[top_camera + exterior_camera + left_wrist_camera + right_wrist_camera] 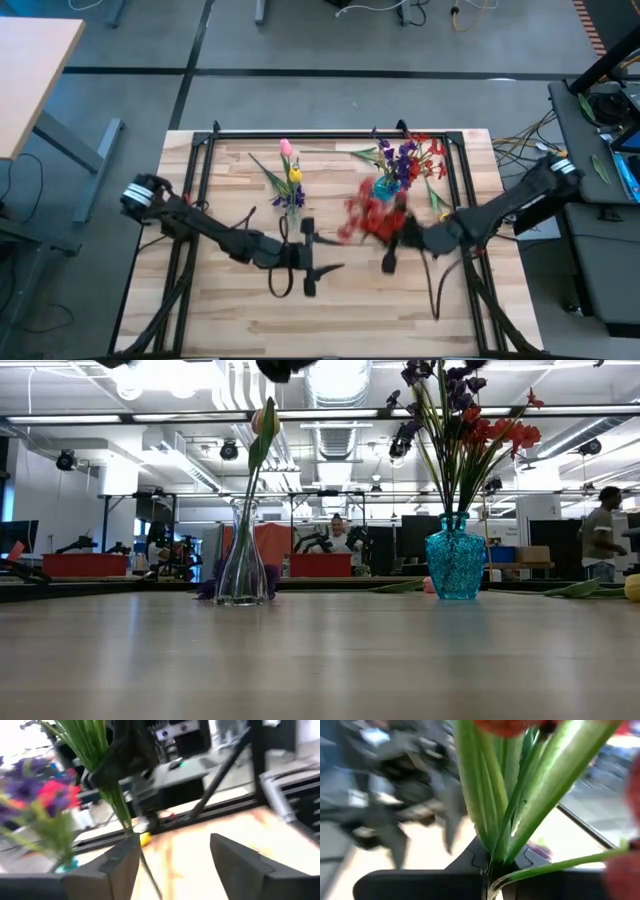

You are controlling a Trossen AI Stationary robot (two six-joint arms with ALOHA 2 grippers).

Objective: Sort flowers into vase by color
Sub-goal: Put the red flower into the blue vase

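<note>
A: The right gripper (pixel 392 262) has its fingers closed on a red blossom spray (pixel 368 214) with long green stems, above the middle of the counter (pixel 340 320).

B: And the vases?

A: Two, toward the far edge. The clear vase (pixel 242 560) holds one pink and one yellow tulip bud. The blue vase (pixel 455 557) holds purple and red sprays, uncountable.

B: The left gripper (pixel 308 266)?

A: Fingers wide apart, holding nothing.

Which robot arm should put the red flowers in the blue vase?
The right arm, probably. Its right gripper is already clamped on the red blossom spray, right beside the teal glass vase. The left gripper hangs open and empty, nearer the clear glass vase.
</note>
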